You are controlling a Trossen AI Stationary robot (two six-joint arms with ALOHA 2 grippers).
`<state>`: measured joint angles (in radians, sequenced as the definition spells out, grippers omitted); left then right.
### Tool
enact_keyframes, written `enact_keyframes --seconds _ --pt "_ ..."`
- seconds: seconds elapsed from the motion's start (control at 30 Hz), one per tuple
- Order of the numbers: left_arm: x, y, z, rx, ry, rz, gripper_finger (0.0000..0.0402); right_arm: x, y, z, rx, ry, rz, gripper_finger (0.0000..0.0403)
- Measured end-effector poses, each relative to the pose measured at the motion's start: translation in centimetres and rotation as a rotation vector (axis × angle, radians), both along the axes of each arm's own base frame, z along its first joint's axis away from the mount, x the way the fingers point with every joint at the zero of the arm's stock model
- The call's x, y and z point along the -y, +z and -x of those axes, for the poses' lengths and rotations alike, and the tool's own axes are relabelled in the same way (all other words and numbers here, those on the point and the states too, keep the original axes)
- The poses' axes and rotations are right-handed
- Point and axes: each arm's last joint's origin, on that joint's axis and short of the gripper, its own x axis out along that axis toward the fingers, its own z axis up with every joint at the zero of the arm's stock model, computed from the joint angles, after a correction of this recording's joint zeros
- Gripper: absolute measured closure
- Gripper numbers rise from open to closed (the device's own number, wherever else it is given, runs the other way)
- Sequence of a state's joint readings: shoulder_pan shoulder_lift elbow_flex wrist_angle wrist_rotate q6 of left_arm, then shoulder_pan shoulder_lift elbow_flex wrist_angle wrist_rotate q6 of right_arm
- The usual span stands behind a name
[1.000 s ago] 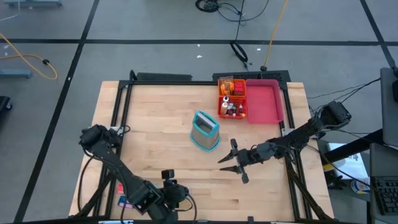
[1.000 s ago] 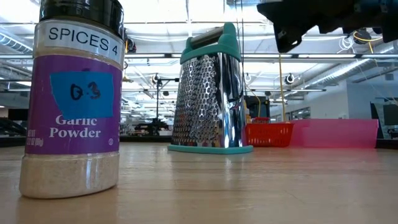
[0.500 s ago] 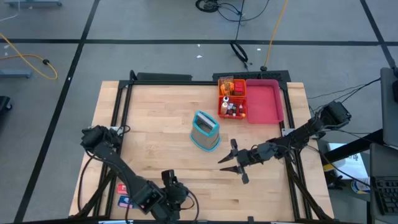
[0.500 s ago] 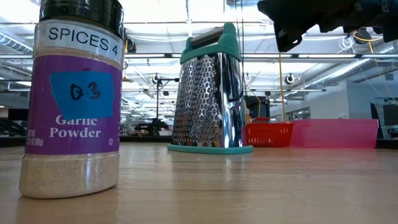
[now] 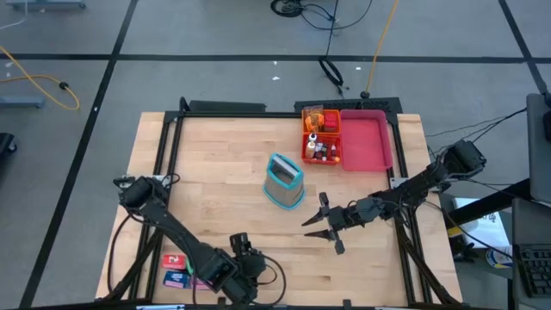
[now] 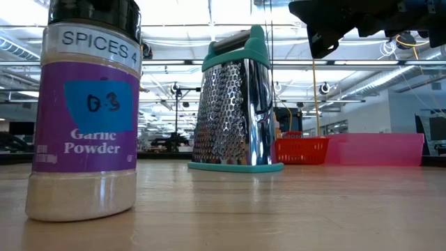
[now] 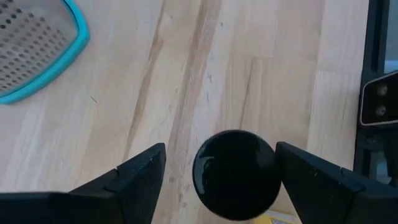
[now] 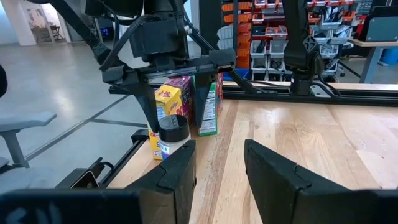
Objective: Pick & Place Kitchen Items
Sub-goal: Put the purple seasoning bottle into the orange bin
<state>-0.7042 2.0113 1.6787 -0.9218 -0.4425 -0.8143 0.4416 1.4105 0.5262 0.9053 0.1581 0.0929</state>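
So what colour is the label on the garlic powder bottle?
Purple, with a blue sticker on the garlic powder bottle; low view.

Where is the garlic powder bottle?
The purple-labelled garlic powder bottle with a black cap stands upright at the table's near left edge, between the left gripper's open fingers, with small colourful boxes beside it.

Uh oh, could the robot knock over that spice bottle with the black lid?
Maybe. The left gripper is open with its fingers either side of the garlic powder bottle, and pulling away crookedly could tip it. The bottle also stands near the table edge, by small boxes, so a bump might topple those too.
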Motion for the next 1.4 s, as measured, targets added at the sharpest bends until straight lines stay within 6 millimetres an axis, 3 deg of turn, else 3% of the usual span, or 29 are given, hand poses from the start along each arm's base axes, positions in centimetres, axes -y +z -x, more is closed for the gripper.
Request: enact_keyframes --seconds 0.13,0.43,0.6,1.13,1.4 --pt "0.0 -0.2 -0.1 -0.024 -0.012 0.021 0.0108 0.0 0.0 0.0 -0.001 0.001 0.0 0.0275" --pt "0.3 -2.6 -0.8 -0.098 -0.03 0.014 0.0157 0.0 0.0 0.0 0.001 0.001 0.0 0.0275" --pt "0.3 -2.6 -0.8 -0.094 -0.051 0.003 0.0198 0.0 0.0 0.0 0.001 -0.001 0.0 0.0275" --pt "0.5 -2.4 -1.7 -0.036 -0.119 0.012 0.0198 0.0 -0.1 0.0 -0.006 -0.002 0.003 0.0275" --pt "-1.5 -0.6 -2.7 -0.003 -0.139 0.002 0.0193 0.0 -0.2 0.0 -0.03 -0.002 -0.015 0.0275"
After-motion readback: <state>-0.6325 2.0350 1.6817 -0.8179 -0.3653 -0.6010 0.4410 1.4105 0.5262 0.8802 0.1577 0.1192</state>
